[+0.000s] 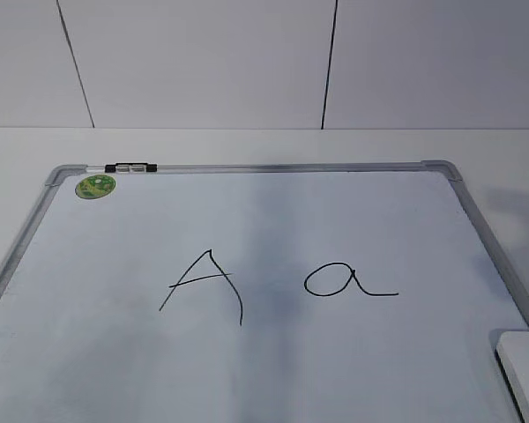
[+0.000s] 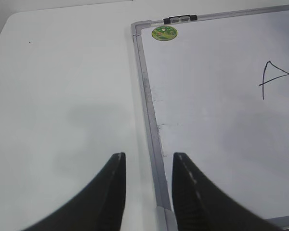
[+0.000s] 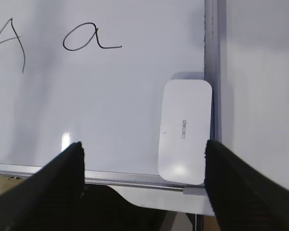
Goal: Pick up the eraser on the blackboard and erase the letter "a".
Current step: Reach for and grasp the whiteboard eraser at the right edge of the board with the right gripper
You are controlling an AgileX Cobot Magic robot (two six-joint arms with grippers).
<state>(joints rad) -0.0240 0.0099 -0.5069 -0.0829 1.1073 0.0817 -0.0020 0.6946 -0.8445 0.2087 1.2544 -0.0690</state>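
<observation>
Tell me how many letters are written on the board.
2. A capital A sits left of the board's middle, and a small a sits right of it. None looks hidden.

Blackboard (image 1: 273,370): handwritten capital "A" (image 1: 204,286), letter "a" (image 1: 346,280). Eraser (image 3: 185,131): grey "deli" mark (image 3: 184,129).

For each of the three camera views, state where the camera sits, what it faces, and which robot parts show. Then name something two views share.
Exterior: in front of the table, slanting down at the blackboard; no robot parts.
Left wrist: above the board's left frame edge, facing the green sticker; left gripper jaws apart.
Right wrist: above the board's near right corner, facing the eraser; right gripper jaws wide.
Shared: exterior and right wrist show the letter "a".
</observation>
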